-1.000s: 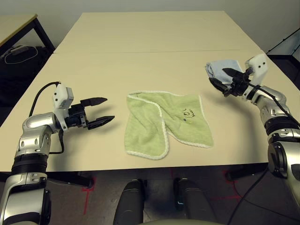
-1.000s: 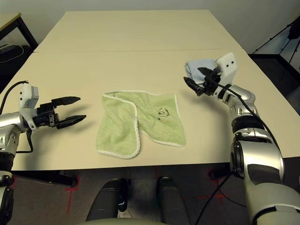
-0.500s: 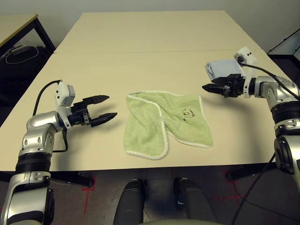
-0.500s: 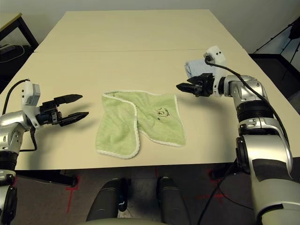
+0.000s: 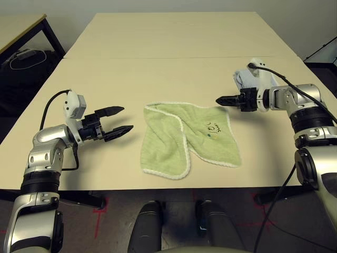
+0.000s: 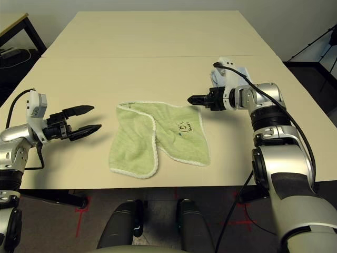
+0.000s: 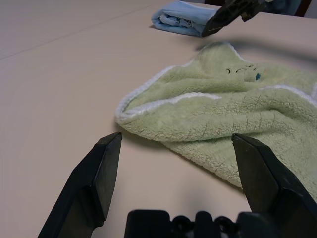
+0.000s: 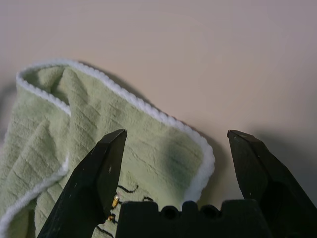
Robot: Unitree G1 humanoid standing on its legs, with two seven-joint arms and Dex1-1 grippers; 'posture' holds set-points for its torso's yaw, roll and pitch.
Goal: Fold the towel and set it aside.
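Note:
The light green towel (image 5: 187,138) with white edging lies crumpled near the table's front edge. Its left part is doubled over and a dark scribble (image 5: 213,126) shows on the right part. My right gripper (image 5: 220,100) hovers open just over the towel's far right corner (image 8: 200,148), with a finger to either side of it and touching nothing. My left gripper (image 5: 126,118) stands open a short way left of the towel, pointing at its folded left edge (image 7: 148,106), with nothing between the fingers.
A pale blue folded towel (image 5: 254,78) lies on the table behind my right wrist. The tan table (image 5: 168,63) stretches far back, with a seam across it. A black-framed table (image 5: 21,29) and cables stand off to the left.
My right gripper has swung left and down from beside the blue towel to the green towel's far right corner. My left gripper has edged slightly toward the towel.

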